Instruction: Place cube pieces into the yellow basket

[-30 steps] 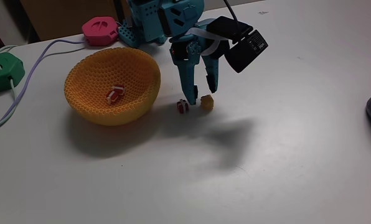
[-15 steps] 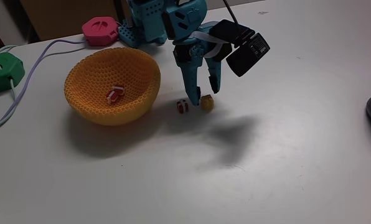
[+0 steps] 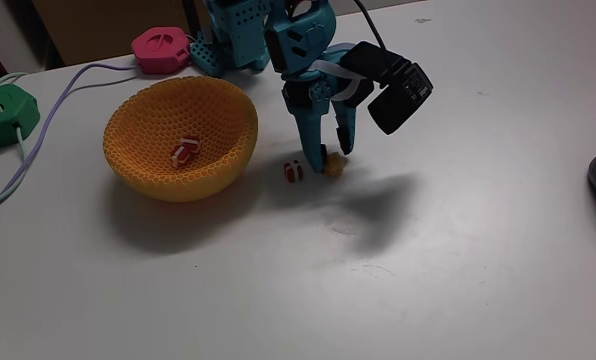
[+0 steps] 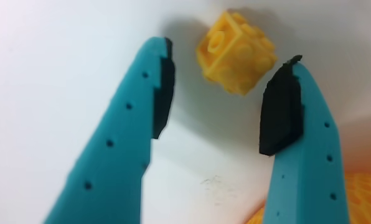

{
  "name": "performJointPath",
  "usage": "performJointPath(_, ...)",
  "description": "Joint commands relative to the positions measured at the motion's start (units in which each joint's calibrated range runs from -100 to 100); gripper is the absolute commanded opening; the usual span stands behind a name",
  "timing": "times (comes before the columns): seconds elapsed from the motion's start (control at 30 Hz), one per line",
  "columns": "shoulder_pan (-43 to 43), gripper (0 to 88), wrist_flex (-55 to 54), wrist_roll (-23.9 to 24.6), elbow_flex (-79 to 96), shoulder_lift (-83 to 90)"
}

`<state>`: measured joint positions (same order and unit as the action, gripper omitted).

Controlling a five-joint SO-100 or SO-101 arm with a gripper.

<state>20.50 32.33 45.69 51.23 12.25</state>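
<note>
A bumpy yellow cube [image 4: 236, 53] sits on the white table [image 4: 55, 62] between spread teal jaws.

Large round orange-yellow crocheted basket [image 3: 180, 140], knobbly and thick-walled, sat upright on the white table at the left of the fixed view, with one tiny red-and-white striped cube [image 3: 185, 152] resting inside on its floor. Second small red-and-white striped cube [image 3: 294, 171] lay on the table just right of the basket. Bumpy yellow studded cube [image 4: 236, 52] sat tilted beside it, apart.

Yellow cube [image 3: 334, 167] half hidden behind hand [image 3: 330, 160]; basket [image 4: 360, 198] cropped at wrist view's corner.
</note>
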Motion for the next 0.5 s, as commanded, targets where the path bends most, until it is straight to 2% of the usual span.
performJointPath(0.0,-1.2,23.4,-1.2,-0.2,-0.3,0.3)
performJointPath(0.27,-2.1,17.1,-1.5,0.4,0.2,0.1)
performJointPath(0.47,-2.9,6.7,-1.5,0.4,0.3,0.0)
